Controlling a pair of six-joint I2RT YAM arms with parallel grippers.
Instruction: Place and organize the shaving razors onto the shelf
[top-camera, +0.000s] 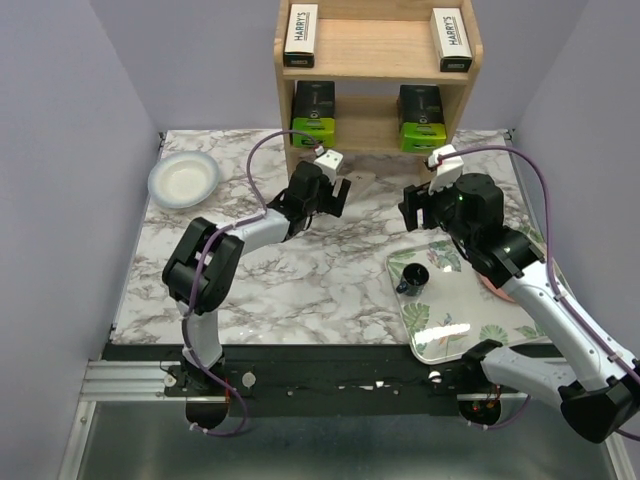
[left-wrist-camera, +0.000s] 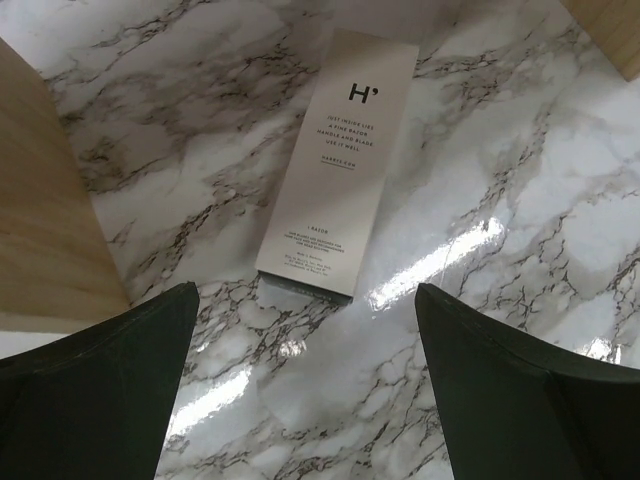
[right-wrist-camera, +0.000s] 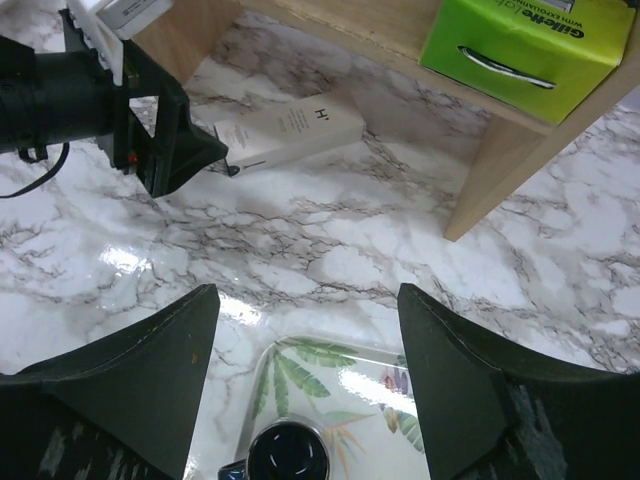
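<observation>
One white Harry's razor box is not yet on the shelf. It lies flat on the marble surface at the foot of the shelf, in front of the lower tier. The left tool hangs just short of its near end, fingers spread wide and pinching nothing.

In the left wrist view the box's near short end sits just ahead of the fingertips. Its long axis runs away from the tool, leaning a little to the right, so the spread fingers straddle its narrow width. That suits a close across the long sides, and a slight wrist turn would probably square it.

The right tool is also spread and empty. It sits farther back, above the edge of the leaf-patterned tray, so the left arm is clearly nearer.

On the shelf, two Harry's boxes lie at the ends of the top tier with a bare gap between them. Two black-and-lime packs stand below.
</observation>
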